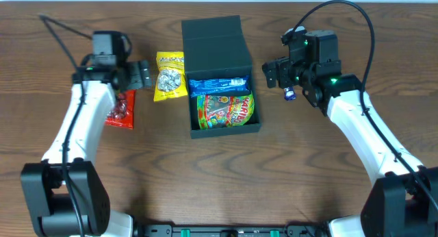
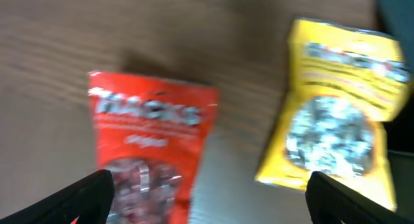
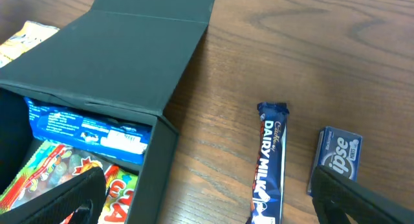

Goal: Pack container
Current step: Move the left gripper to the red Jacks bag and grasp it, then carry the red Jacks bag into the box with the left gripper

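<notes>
The container (image 1: 217, 45) sits in the middle of the table (image 1: 308, 175), between your two arms, with its flap lid folded back towards the far edge. A blue packet (image 1: 217, 84) and a colourful sweet bag (image 1: 224, 109) already lie inside, and together they cover most of the floor you can see.

Your left gripper (image 2: 210, 185) is spread wide and holds nothing. It hovers over a red packet (image 2: 145, 146), with a yellow packet (image 2: 336, 107) just beside the box on that side. Your right gripper (image 3: 207, 191) is also spread and empty, near the box's right wall. A chocolate bar (image 3: 270, 162) and a small blue pack (image 3: 339, 156) lie on the wood below it.

Treat the box as light and likely to slide. It looks like matte cardboard, stiff along the walls but loose at the hinge. A nudge from a descending finger would probably shift it on the smooth wood. If you need to steady it, pinch a side wall near a corner and never the lid, which will probably just swing. Drop items in from above and keep clear of the rim.
</notes>
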`<state>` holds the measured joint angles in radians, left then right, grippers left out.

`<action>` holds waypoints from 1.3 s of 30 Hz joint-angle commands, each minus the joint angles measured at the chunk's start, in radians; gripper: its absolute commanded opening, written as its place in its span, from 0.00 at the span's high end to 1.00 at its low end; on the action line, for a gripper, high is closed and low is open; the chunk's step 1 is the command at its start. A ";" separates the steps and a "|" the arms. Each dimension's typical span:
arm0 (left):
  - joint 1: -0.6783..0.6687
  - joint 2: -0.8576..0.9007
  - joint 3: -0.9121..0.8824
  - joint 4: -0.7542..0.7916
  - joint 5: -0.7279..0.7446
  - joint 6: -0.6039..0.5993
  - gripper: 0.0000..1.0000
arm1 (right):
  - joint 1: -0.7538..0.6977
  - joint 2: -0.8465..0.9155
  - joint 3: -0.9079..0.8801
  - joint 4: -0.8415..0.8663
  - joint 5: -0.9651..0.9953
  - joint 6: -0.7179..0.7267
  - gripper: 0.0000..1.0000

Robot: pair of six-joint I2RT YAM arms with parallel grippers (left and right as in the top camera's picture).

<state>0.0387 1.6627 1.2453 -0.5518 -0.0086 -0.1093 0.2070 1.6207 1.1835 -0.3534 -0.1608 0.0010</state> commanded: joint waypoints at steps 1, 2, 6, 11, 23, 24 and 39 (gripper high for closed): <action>0.037 0.003 0.018 -0.003 -0.037 0.002 0.04 | -0.006 -0.001 0.011 0.000 0.001 0.021 0.01; 0.042 0.005 0.018 0.002 -0.049 0.010 0.04 | -0.006 -0.001 0.011 0.003 0.003 0.021 0.01; 0.053 0.017 0.018 0.002 -0.084 0.068 0.02 | -0.006 -0.001 0.011 0.019 0.046 0.021 0.01; 0.053 0.063 0.018 0.003 -0.122 0.138 0.00 | -0.010 -0.001 0.011 0.061 0.068 0.000 0.01; 0.053 0.218 0.018 0.011 -0.149 0.140 0.11 | -0.046 -0.001 0.011 0.070 0.068 -0.002 0.01; 0.053 0.229 0.018 0.010 -0.150 0.140 0.13 | -0.047 -0.001 0.011 0.071 0.068 -0.002 0.01; 0.055 0.307 0.018 0.011 -0.160 0.166 0.70 | -0.051 -0.001 0.011 0.073 0.068 -0.002 0.01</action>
<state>0.0883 1.9320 1.2549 -0.5339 -0.1654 0.0517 0.1719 1.6207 1.1835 -0.2802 -0.0994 -0.0002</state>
